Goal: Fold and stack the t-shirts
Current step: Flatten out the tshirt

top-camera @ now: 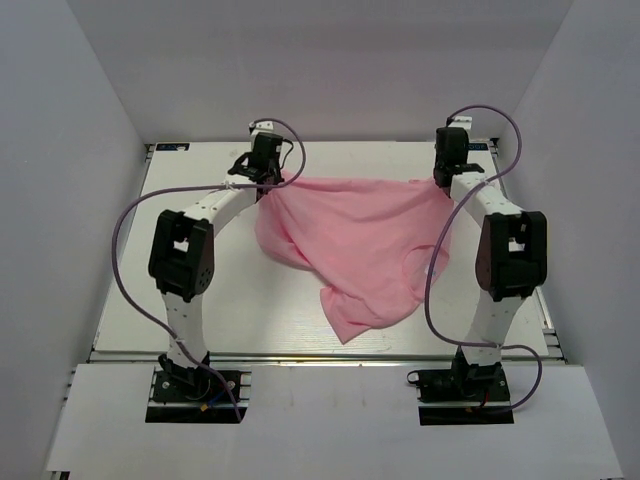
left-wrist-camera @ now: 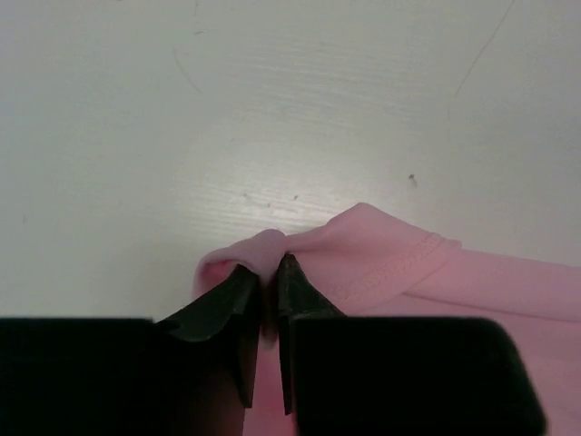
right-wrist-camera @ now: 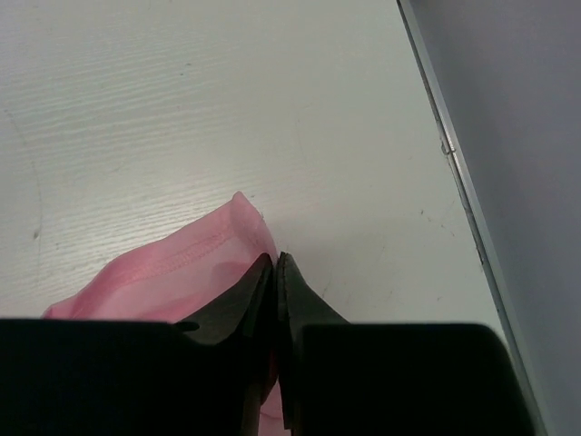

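Note:
The pink t-shirt hangs stretched between my two grippers at the far part of the table, its lower part crumpled and trailing toward the front middle. My left gripper is shut on the shirt's left corner; in the left wrist view the hemmed fabric bunches over my left gripper. My right gripper is shut on the shirt's right corner; the right wrist view shows the stitched hem pinched in my right gripper.
The white table has a metal rim; its right edge runs close to my right gripper. White enclosure walls stand on the left, right and back. Purple cables loop beside both arms.

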You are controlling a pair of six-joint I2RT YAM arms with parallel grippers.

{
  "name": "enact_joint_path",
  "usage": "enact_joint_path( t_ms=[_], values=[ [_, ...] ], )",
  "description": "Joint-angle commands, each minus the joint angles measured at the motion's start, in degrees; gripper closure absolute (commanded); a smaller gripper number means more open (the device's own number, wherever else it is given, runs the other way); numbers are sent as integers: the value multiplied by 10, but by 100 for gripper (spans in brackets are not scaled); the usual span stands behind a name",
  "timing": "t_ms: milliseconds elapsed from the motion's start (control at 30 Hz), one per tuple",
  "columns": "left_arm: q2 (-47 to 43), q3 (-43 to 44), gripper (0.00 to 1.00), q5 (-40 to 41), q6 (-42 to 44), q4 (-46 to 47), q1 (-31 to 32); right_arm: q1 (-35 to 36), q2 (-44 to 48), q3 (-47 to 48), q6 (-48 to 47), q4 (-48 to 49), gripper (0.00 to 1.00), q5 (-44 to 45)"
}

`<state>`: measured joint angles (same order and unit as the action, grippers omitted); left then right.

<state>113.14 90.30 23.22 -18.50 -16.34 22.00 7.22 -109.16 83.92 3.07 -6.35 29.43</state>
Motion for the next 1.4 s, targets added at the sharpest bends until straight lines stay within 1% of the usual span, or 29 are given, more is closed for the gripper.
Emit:
enact_joint_path(
  t_ms=[0, 33, 67, 100, 133, 167, 233, 300, 367, 400, 500, 533, 600, 667, 700, 767, 800, 867, 900, 933, 967, 1033, 1067, 1133, 1167, 1200, 1233, 1333, 1367],
  values=[
    [49, 74, 73, -42, 17, -3, -13, -9, -38, 59, 16, -12, 86, 18],
    [61, 90, 36, -48, 24, -18, -13, -11, -44, 75, 19, -22, 80, 16],
    [73, 121, 15, -61, 30, -26, -19, -14, -50, 83, 22, -30, 47, 11],
    [83, 137, 5, -66, 30, -36, -19, -12, -60, 100, 22, -61, 27, 13],
    [97, 151, 0, -66, 30, -47, -19, -14, -66, 117, 26, -71, 13, 15],
    [97, 173, 0, -66, 30, -68, -24, -14, -68, 122, 34, -80, 10, 19],
    [92, 179, 0, -80, 37, -80, -24, -13, -62, 134, 42, -104, 10, 17],
    [61, 167, 0, -85, 37, -80, -29, -14, -47, 129, 45, -116, 10, 12],
    [27, 128, 0, -85, 37, -74, -29, -12, -16, 120, 43, -132, 10, -9],
    [-13, 111, 0, -85, 31, -74, -29, -13, -6, 114, 43, -148, 10, -19],
    [-80, 38, 0, -80, 15, -80, -34, -8, 38, 100, 30, -202, 10, -91],
    [-127, -5, 0, -73, 8, -80, -35, -7, 60, 74, 26, -212, 10, -129],
    [-176, -49, 0, -73, -9, -88, -35, -2, 99, 34, 25, -234, 10, -177],
    [-242, -110, 0, -53, -24, -95, -35, 5, 146, -7, 21, -245, 10, -256],
    [-262, -141, 0, -45, -42, -110, -35, 7, 193, -29, 19, -249, 10, -277],
    [-295, -162, 0, -30, -60, -135, -35, 26, 226, -69, 12, -256, 10, -373],
    [-322, -169, 0, -24, -66, -151, -35, 32, 269, -96, 9, -254, 10, -398],
    [-343, -192, 0, -24, -82, -188, -35, 59, 292, -120, 2, -249, 10, -499],
    [-361, -209, 0, -35, -89, -202, -35, 84, 321, -150, 2, -242, 10, -549],
    [-370, -219, 0, -35, -89, -202, -35, 84, 327, -159, 4, -240, 10, -567],
    [-378, -229, 0, -50, -89, -202, -35, 115, 337, -166, 4, -240, 10, -589],
    [-392, -256, 0, -68, -94, -202, -35, 139, 345, -184, 7, -240, 10, -599],
    [-404, -265, 0, -75, -101, -202, -35, 176, 343, -188, 9, -237, 10, -599],
    [-412, -290, 0, -87, -108, -202, -35, 205, 329, -198, 14, -234, 10, -612],
    [-412, -306, 0, -87, -109, -202, -35, 252, 324, -198, 14, -231, 10, -614],
    [-419, -312, 0, -87, -115, -202, -35, 268, 317, -198, 14, -231, 10, -614],
    [-419, -312, 0, -87, -115, -209, -35, 304, 303, -197, 15, -228, 10, -612],
    [-419, -318, 0, -72, -120, -217, -35, 379, 280, -199, 18, -227, 10, -588],
    [-413, -312, 0, -72, -120, -223, -35, 401, 280, -212, 20, -227, 10, -560]
  ],
)
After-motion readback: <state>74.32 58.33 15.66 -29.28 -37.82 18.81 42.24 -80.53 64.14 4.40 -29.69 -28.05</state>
